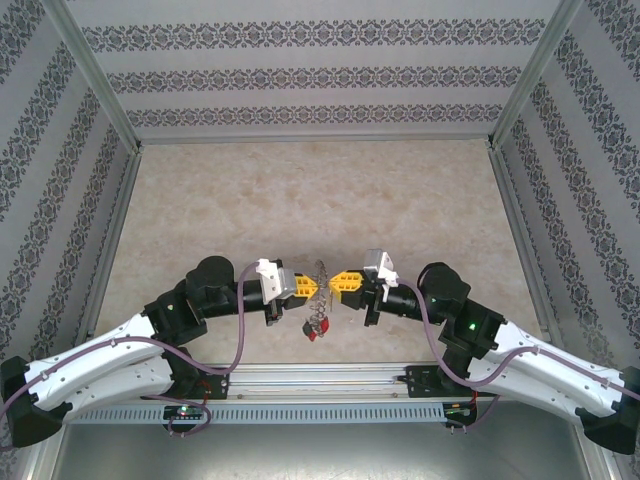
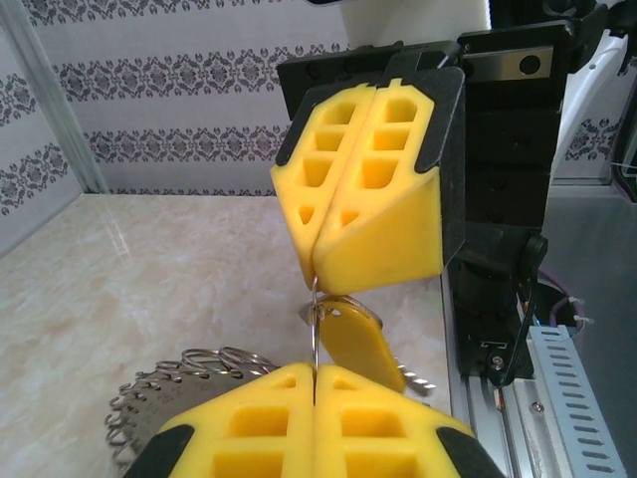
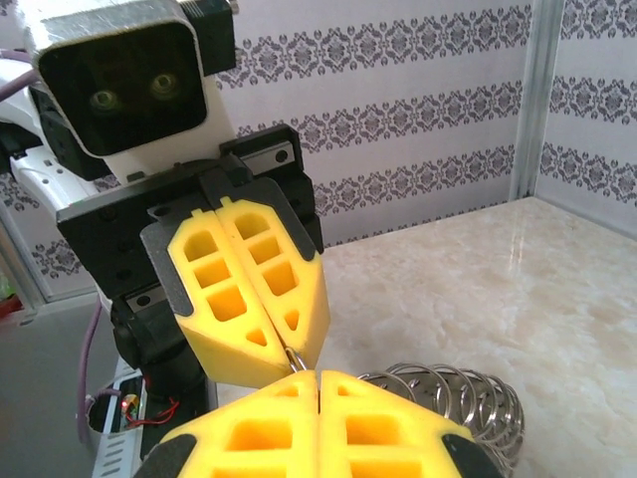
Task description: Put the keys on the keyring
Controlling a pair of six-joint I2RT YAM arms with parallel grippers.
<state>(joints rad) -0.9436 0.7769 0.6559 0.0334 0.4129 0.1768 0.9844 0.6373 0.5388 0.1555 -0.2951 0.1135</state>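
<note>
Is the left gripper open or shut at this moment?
The left gripper is shut: its yellow fingers touch with no gap, pinching a thin metal wire.

I'm running this from afar, and the place reads as a lab test cell. The walls (image 1: 320, 60) are flat panels papered in a striped ornamental print, framed by bare metal posts (image 1: 95, 75) like a booth. The tabletop (image 1: 300, 200) is a marble-look sheet. Along its near edge runs a metal rail (image 1: 320, 378) with loose cables (image 1: 241, 320) and a slotted wire duct (image 1: 300, 412).
</note>
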